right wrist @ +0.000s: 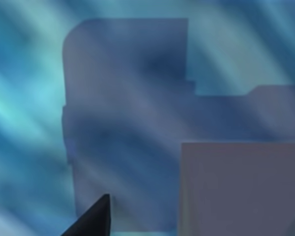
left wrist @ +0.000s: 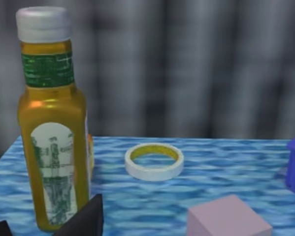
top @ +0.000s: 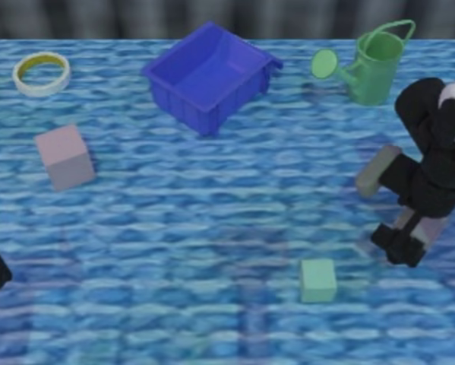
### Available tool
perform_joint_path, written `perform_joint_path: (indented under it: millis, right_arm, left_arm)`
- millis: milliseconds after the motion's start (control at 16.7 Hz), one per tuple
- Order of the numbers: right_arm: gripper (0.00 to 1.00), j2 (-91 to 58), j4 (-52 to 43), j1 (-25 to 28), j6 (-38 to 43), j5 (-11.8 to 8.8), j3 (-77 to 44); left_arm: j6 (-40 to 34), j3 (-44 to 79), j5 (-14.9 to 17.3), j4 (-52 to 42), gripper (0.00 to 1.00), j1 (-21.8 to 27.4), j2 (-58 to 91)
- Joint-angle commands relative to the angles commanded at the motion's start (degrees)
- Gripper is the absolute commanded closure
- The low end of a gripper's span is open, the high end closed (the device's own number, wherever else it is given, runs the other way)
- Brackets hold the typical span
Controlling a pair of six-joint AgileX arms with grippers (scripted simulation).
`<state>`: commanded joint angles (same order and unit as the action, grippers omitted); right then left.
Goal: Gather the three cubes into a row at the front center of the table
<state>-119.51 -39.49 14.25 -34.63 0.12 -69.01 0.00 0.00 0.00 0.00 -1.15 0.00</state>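
Cubes first. The larger pale pink matte cube [top: 64,156] sits on the left side of the blue rippled water-pattern table [top: 212,198], well apart from the other two. The small mint-green matte cube [top: 318,280] rests on the table towards the front, a bit right of centre. The mid-sized grey matte cube [top: 432,224] is over at the right edge, and that's where our right gripper [top: 409,237] is. Its black fingers are close to the grey cube, and we can see a shadow on the table near it. In the right wrist view the grey cube [right wrist: 243,189] fills the corner next to one dark fingertip [right wrist: 95,219], with a big blocky shadow on the water pattern behind it, and the cube rests on the surface.

Our left arm is parked at the left edge of the top view. In its wrist view the left gripper [left wrist: 44,230] shows two dark fingertips spread apart with nothing between them.

Other stuff on the table:
- A big blue plastic bin [top: 208,76] sits at the back centre.
- A green watering can [top: 375,65] stands at the back right.
- A white and yellow roll of tape [top: 42,74] lies flat at the back left, behind the pink cube.
- A tall bottle of amber liquid with a grey cap and green label [left wrist: 51,123] stands upright, close to the left gripper in the left wrist view.
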Motion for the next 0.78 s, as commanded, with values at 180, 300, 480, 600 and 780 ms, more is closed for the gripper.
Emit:
perform_joint_path:
  millis: [180, 300, 480, 600, 780]
  right_arm:
    - [0.6, 0.0, 0.0, 0.0, 0.0, 0.0, 0.0]
    - [0.75, 0.0, 0.0, 0.0, 0.0, 0.0, 0.0]
    - [0.98, 0.0, 0.0, 0.0, 0.0, 0.0, 0.0]
    - [1.0, 0.0, 0.0, 0.0, 0.0, 0.0, 0.0]
    - [1.0, 0.0, 0.0, 0.0, 0.0, 0.0, 0.0]
  left_arm:
    - [0.0, 0.0, 0.0, 0.0, 0.0, 0.0, 0.0]
    - [0.0, 0.0, 0.0, 0.0, 0.0, 0.0, 0.0]
    - [0.0, 0.0, 0.0, 0.0, 0.0, 0.0, 0.0]
    - [0.0, 0.0, 0.0, 0.0, 0.0, 0.0, 0.0]
    - [0.0, 0.0, 0.0, 0.0, 0.0, 0.0, 0.0]
